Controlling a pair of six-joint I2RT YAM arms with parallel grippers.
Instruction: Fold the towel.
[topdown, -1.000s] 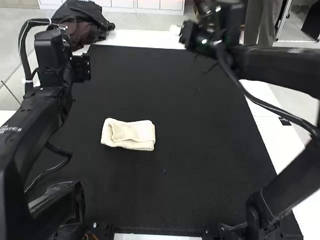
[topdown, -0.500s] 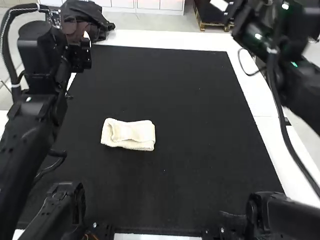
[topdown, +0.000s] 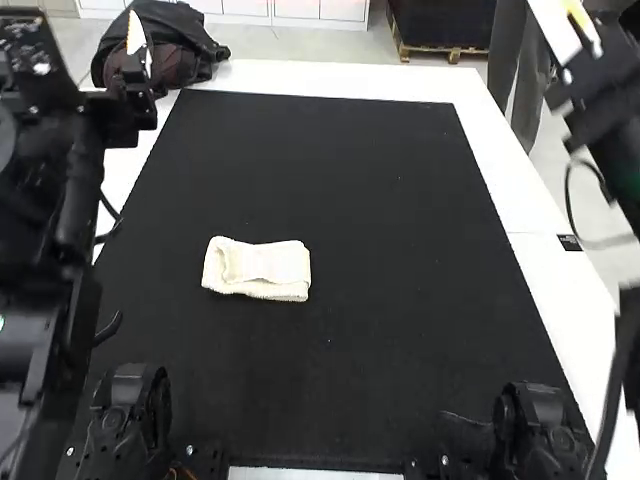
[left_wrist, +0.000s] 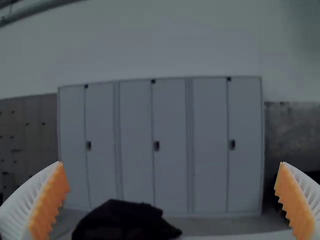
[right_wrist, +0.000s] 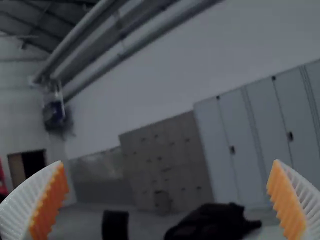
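The cream towel (topdown: 257, 268) lies folded into a small flat rectangle on the black mat, left of the middle, with a flap across its top. My left gripper (topdown: 138, 45) is raised at the far left, well beyond and apart from the towel. High at the far right is my right gripper (topdown: 572, 28), also away from the cloth. In the left wrist view, my left gripper (left_wrist: 172, 200) has its orange pads wide apart with nothing between them. My right gripper (right_wrist: 167, 200) likewise stands open and holds nothing in the right wrist view.
A black mat (topdown: 330, 160) covers most of the white table (topdown: 530, 215). A dark bag (topdown: 165, 45) lies at the far left corner, close to the left gripper. Bare mat surrounds the towel.
The right arm has swung outward to the right, off the mat. The left arm has shifted left and its gripper now points away. The towel has stayed where it was.
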